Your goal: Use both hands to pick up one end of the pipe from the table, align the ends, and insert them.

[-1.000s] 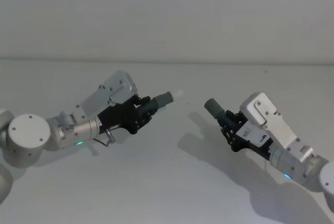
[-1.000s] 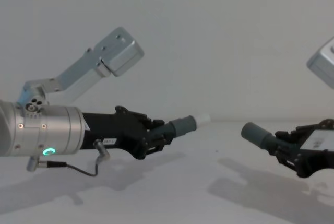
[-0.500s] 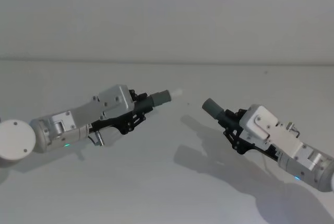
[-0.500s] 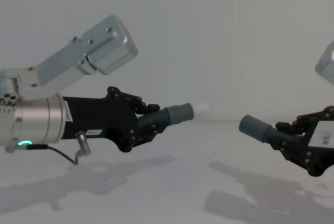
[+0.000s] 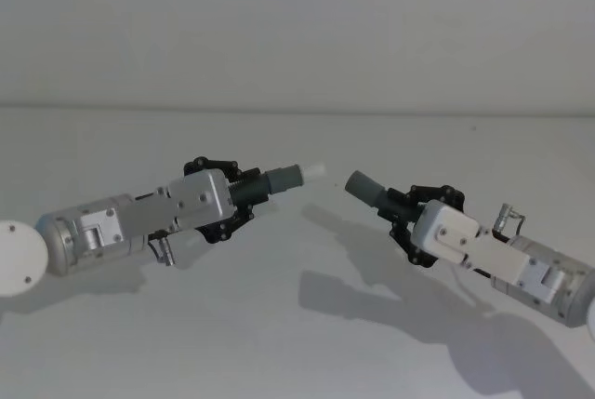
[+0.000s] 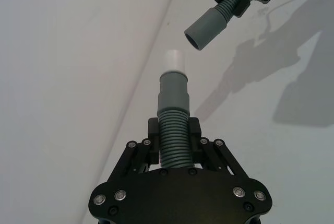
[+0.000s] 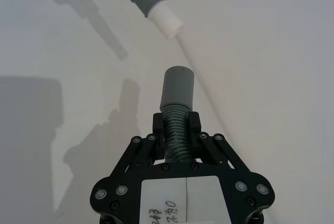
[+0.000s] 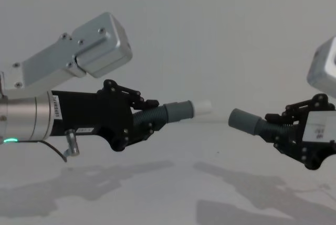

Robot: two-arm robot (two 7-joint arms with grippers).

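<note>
Both pipe pieces are held in the air above the white table (image 5: 279, 343), their ends facing each other across a small gap. My left gripper (image 5: 240, 200) (image 8: 142, 120) (image 6: 174, 130) is shut on the ribbed body of one piece. Its grey cuff (image 5: 284, 178) (image 8: 178, 111) carries a white tip (image 5: 316, 169) (image 6: 174, 59) pointing right. My right gripper (image 5: 405, 209) (image 8: 278, 129) (image 7: 176, 125) is shut on the ribs of the other piece. That piece's open grey cuff (image 5: 364, 188) (image 8: 244, 120) (image 7: 179, 87) points left and sits slightly lower than the white tip.
The table is bare white with only the arms' shadows (image 5: 372, 287) on it. A plain pale wall (image 5: 297, 27) rises behind the table's far edge.
Both wrists have rolled and the grippers have risen slightly, the pieces now at a flatter angle. The right piece has moved left towards the white tip, so the gap between the two ends has narrowed.
</note>
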